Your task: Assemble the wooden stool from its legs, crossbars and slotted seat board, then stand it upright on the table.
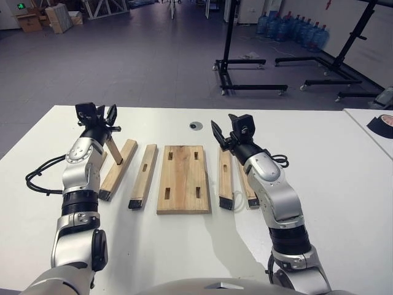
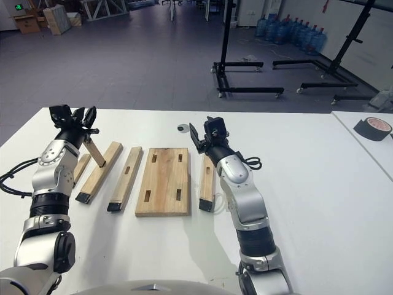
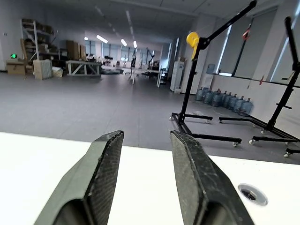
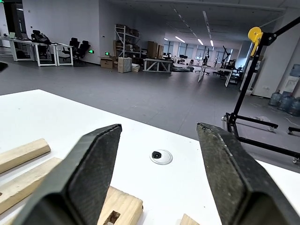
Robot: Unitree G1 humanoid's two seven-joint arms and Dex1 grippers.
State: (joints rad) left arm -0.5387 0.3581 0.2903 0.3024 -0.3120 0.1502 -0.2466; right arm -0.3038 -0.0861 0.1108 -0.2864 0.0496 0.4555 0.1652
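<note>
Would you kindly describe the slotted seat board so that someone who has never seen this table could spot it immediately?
On the white table, wooden pieces lie flat side by side in a row. The seat board sits in the middle of that row. It is by far the widest piece and carries four slots, two near each end, while its neighbours are narrow bars.

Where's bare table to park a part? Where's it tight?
Widest free patch: white table right of the right arm. Also the near strip between slotted wooden seat board and table edge. Crowded: the row of wooden bars flanking the board, gaps narrow.
</note>
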